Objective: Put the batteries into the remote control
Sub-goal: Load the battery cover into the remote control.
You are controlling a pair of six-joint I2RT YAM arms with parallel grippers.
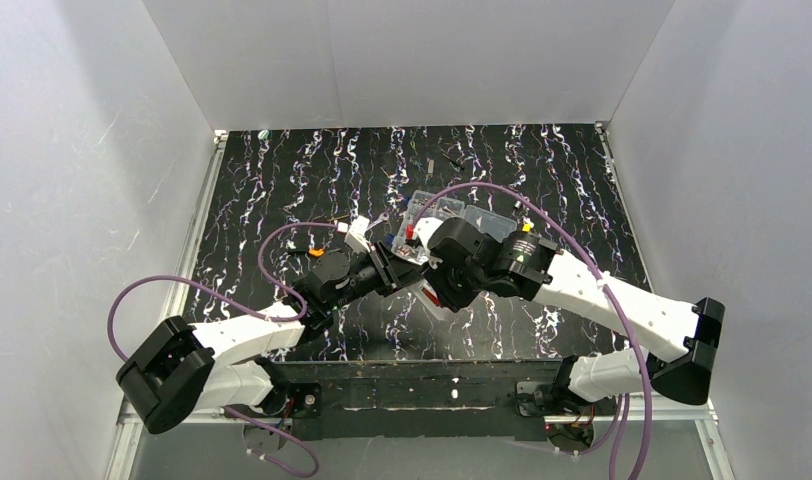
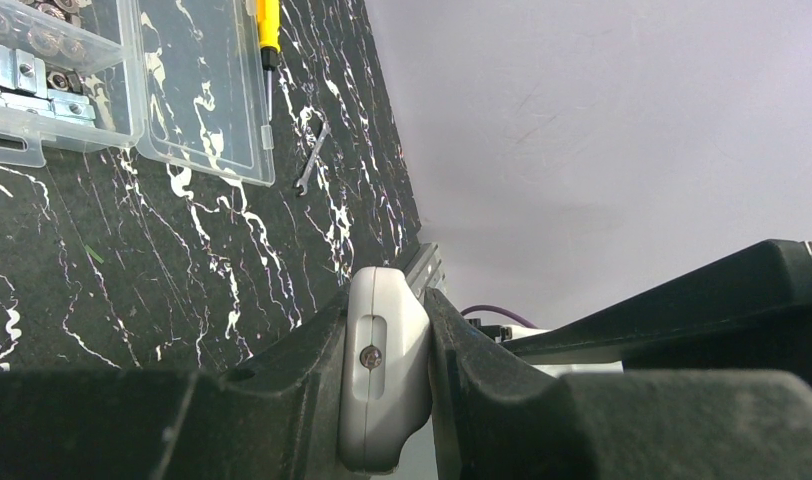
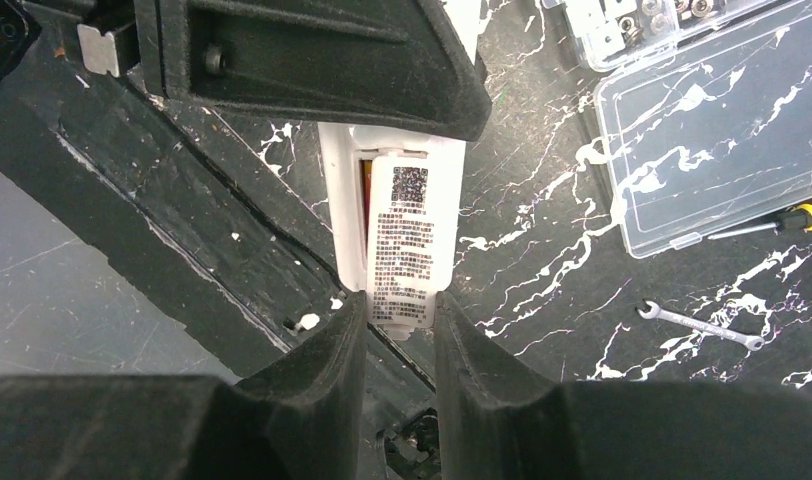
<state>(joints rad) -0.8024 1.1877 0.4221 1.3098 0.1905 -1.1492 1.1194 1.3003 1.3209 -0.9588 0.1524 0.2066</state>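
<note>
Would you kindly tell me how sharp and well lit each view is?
Top external: evenly lit, though the arms cover the grasp. Left wrist: the remote control is sharp, the left fingers dark. Right wrist: the label on the battery cover is crisp, the right fingers underexposed, the clear box shows little glare.

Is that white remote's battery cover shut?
Not fully: the labelled cover sits askew on the remote control, brownish recess showing alongside.

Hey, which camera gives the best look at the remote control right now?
Right wrist: the remote control runs lengthwise, its back and labelled cover plain. Left wrist shows only one screw-bearing end; top external barely shows it.
</note>
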